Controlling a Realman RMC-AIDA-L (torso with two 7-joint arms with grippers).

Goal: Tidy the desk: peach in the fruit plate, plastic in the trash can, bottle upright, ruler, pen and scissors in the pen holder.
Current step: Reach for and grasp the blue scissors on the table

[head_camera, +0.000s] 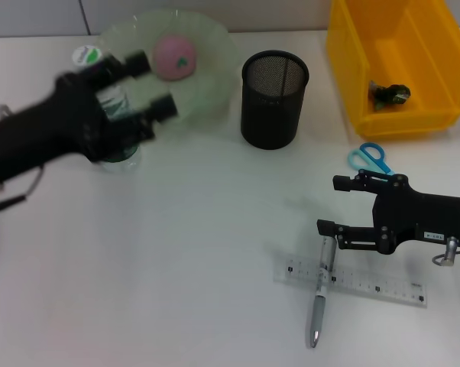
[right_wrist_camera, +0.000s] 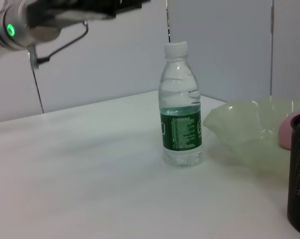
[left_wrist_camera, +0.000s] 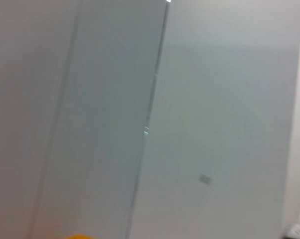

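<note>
Head view: the bottle (head_camera: pixel 108 107) stands up beside the fruit plate (head_camera: pixel 215 46), which holds the peach (head_camera: pixel 174 56). The left gripper (head_camera: pixel 150 84) is released, just above the bottle. The right gripper (head_camera: pixel 329 205) is also released, near the pen (head_camera: pixel 320 294) and ruler (head_camera: pixel 352 281).

Left wrist view: only a wall.

Right wrist view: the bottle's green label has writing too small to read.

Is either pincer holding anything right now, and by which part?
Nothing is held. The left pincer is open above the upright bottle, clear of it. The right pincer is open over the pen and ruler.
</note>
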